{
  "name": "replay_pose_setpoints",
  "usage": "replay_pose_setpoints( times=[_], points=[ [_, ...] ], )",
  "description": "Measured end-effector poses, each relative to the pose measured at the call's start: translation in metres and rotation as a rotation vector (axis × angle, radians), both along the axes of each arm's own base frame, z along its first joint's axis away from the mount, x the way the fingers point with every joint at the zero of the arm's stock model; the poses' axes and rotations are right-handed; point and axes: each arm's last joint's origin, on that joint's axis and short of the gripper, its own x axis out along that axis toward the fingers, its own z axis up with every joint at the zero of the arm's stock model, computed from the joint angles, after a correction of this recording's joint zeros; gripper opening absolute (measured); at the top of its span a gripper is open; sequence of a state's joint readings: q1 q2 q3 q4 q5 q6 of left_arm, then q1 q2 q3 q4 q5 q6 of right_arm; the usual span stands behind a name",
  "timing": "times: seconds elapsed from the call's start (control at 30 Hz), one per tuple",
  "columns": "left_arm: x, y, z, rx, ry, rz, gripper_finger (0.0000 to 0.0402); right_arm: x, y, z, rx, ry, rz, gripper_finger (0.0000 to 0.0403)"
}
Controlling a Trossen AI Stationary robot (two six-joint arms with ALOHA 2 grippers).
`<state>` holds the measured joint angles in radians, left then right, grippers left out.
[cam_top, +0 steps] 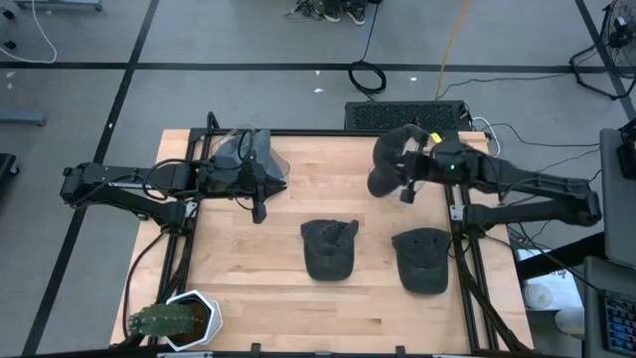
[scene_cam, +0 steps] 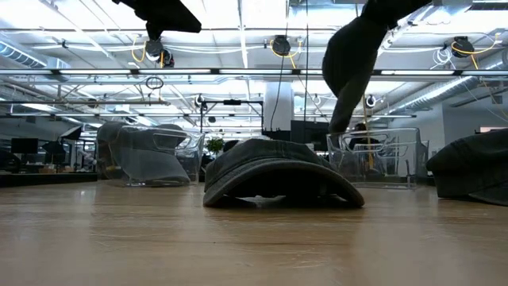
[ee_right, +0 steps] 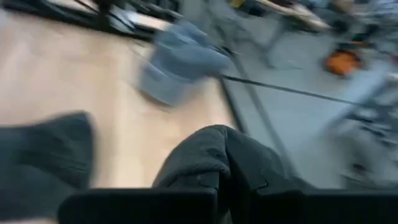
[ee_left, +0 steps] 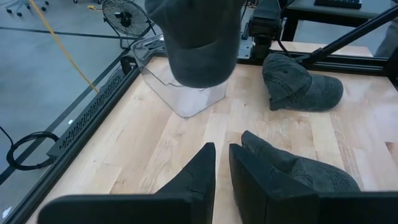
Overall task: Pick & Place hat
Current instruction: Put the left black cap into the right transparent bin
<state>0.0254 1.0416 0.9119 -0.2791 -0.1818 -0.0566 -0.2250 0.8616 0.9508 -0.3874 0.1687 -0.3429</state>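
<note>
Hat (cam_top: 386, 164) hangs in the air under your right gripper (cam_top: 405, 189), pinched between jaws that are clamped fully together on its fabric; in the low view it dangles as a dark shape well clear of the table (cam_top: 248, 288), and the right wrist view shows the cloth bunched right at the fingers. It hangs over the far right corner of the table, just above a clear plastic bin (ee_left: 186, 93) that the left wrist view shows beneath it. I judge this the carry stage: pick done, drop not yet made, and the bin looks like the likely target, though you cannot confirm that from the task line alone. Two more hats lie flat on the table, nearer you than the jaws: one (cam_top: 329, 247) toward the middle, another (cam_top: 421, 260) close to the right edge. If all are to be moved, those two are left, so the job reads as early to middling. Your left gripper (cam_top: 259, 211) waits on the other side of the table, well apart from the carried hat, its jaws drawn narrow with only a slim gap showing and nothing between them; the middle hat lies just ahead of its fingers (ee_left: 199, 171). A second clear bin (cam_top: 248, 154) lies behind the left gripper near the far edge. A potted cactus (cam_top: 169, 321) stands at the near left corner, well away from both grippers.
</note>
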Motion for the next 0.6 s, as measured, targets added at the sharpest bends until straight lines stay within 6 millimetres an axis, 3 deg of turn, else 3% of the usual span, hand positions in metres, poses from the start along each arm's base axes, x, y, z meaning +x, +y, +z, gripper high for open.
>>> replay_pose_setpoints(
  times=[0.17, 0.37, 0.6],
  points=[
    [0.0, 0.0, 0.0, 0.0, 0.0, 0.0, 0.0058, -0.008, -0.009, 0.0, 0.147, -0.028, 0.155, 0.0],
    [0.0, 0.0, 0.001, 0.0, -0.013, 0.0, 0.0058, -0.019, -0.027, -0.012, 0.131, 0.032, -0.065, 0.0],
    [0.002, 0.0, 0.005, 0.001, -0.054, 0.0, 0.0058, -0.029, -0.04, -0.031, 0.103, 0.032, -0.095, 0.0]
  ],
)
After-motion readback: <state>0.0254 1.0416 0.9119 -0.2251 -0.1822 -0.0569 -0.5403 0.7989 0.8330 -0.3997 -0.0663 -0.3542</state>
